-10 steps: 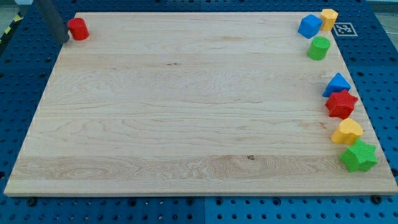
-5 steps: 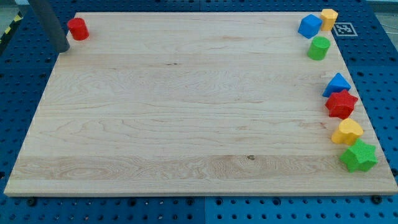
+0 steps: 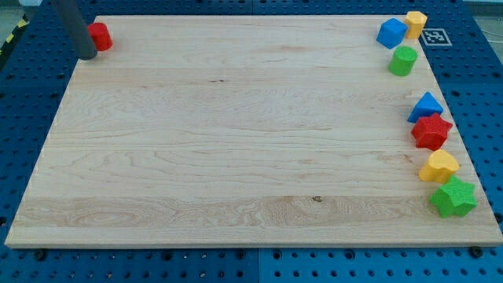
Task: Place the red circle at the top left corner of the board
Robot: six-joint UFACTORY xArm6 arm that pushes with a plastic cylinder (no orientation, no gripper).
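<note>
nearest, at the view's bottom right, a green star block [image 3: 453,197] close to the edge of the wooden board [image 3: 236,141], with a yellow heart-like block [image 3: 438,166] just above it, then a red star block [image 3: 431,130] and a blue triangular block [image 3: 426,105] touching or nearly so. farther up the right edge, a green cylinder [image 3: 403,60], then a blue block [image 3: 391,33] and a yellow block [image 3: 416,23] at the top right corner, beside a printed marker tag [image 3: 434,36] on the blue pegboard bench [image 3: 479,71]. broad middle of the board bare of blocks. farthest, at the view's top left, the red circle [image 3: 100,36] already sitting in or very near the top left corner, close to both edges. judged as the closing step of the task: little or nothing left but a last small nudge toward the corner, or simply backing away without dragging the block out again. any further push calls for care, since the block sits close to the rim and could slide off the board. no hand on this rig, so nothing open, clenched or grasping; only the dark rod, slanting in from the top left, with my tip [image 3: 86,55] just beside the red circle on its left and lower side, touching or almost touching — cannot tell which.
</note>
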